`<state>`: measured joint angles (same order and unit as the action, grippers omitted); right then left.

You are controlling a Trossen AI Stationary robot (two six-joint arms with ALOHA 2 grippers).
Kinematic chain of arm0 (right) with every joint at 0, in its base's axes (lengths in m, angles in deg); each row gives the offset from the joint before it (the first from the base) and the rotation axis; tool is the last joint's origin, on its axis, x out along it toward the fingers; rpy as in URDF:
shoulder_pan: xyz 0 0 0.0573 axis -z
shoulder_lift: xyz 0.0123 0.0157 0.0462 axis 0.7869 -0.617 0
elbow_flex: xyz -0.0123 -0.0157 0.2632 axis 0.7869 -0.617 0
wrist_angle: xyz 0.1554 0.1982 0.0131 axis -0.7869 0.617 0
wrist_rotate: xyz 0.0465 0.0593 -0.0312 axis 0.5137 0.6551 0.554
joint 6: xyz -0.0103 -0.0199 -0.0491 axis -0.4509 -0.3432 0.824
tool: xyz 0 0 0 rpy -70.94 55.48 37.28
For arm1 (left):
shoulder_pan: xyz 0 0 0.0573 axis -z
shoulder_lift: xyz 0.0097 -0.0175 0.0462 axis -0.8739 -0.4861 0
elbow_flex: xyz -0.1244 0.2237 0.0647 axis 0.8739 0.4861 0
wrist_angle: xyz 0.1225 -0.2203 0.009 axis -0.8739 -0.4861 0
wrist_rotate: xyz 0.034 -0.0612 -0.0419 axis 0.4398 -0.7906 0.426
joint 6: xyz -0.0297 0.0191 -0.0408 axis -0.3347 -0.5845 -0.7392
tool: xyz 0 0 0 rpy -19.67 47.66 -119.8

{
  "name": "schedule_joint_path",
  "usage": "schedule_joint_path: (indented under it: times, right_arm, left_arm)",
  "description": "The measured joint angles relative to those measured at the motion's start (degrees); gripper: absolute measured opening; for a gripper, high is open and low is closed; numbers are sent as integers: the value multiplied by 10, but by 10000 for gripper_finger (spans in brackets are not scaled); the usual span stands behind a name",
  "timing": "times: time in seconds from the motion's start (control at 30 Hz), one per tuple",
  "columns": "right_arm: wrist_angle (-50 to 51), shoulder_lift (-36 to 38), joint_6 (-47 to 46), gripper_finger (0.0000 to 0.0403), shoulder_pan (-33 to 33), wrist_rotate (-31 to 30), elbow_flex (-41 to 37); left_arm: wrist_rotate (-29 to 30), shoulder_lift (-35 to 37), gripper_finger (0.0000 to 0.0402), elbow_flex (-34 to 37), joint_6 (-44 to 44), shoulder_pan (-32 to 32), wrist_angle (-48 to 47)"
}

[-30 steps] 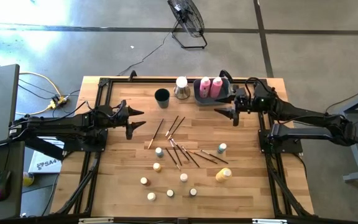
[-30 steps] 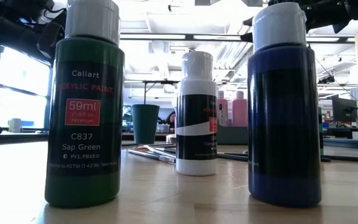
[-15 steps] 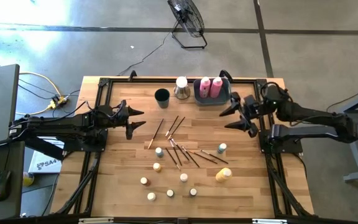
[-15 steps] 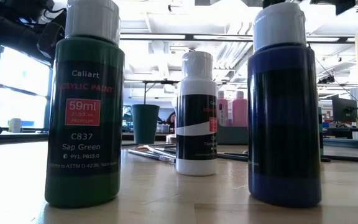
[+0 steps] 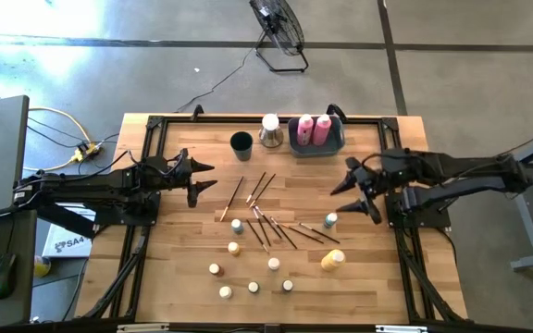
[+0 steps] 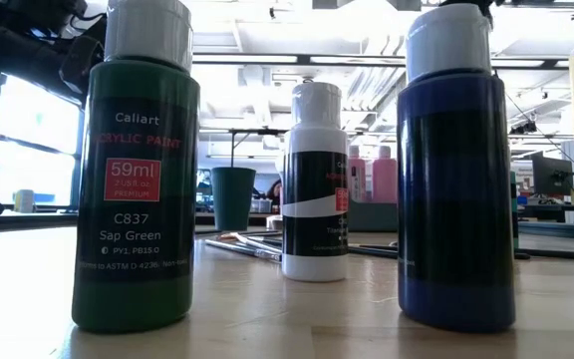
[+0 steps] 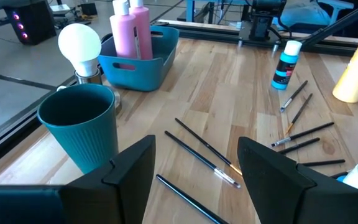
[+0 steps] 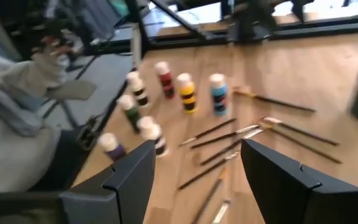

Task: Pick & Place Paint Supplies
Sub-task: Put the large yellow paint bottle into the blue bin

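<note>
While two pink bottles (image 5: 314,129) already stand in the bin (image 5: 337,144), you still have brushes (image 5: 276,228) and small bottles (image 5: 237,248) scattered mid-desk. Your right gripper (image 5: 360,190) hovers near the teal bottle (image 5: 330,220), fingers spread, empty; the left gripper (image 5: 199,179) waits, fingers spread.

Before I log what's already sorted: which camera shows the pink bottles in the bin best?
The left wrist view: two pink bottles stand upright in the blue bin, large and unblocked. The high view shows them small, from above, the low view shows them far off between nearer paint bottles, and the right wrist view misses them.
</note>
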<state>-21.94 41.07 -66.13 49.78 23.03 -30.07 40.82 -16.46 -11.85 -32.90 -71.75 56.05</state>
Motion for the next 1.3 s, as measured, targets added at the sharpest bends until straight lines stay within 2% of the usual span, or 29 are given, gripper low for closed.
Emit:
schedule_joint_path:
  times: [0.2,0.57,0.87,1.07,1.3]
  right_arm:
    - [-2,-10,-1,231,-47,-2,0]
    - [-1,-26,-36,231,-65,-74,0]
    - [20,-26,-66,231,-65,-65,0]
    - [45,-45,-66,231,-70,-7,0]
    - [37,-75,-29,231,-118,-31,0]
  left_arm:
    - [-3,0,226,0,-2,0,0]
    - [-3,0,226,0,-2,0,0]
    - [-3,0,226,0,-2,0,0]
    - [-2,0,226,0,-1,0,0]
    - [1,0,226,0,0,0,7]
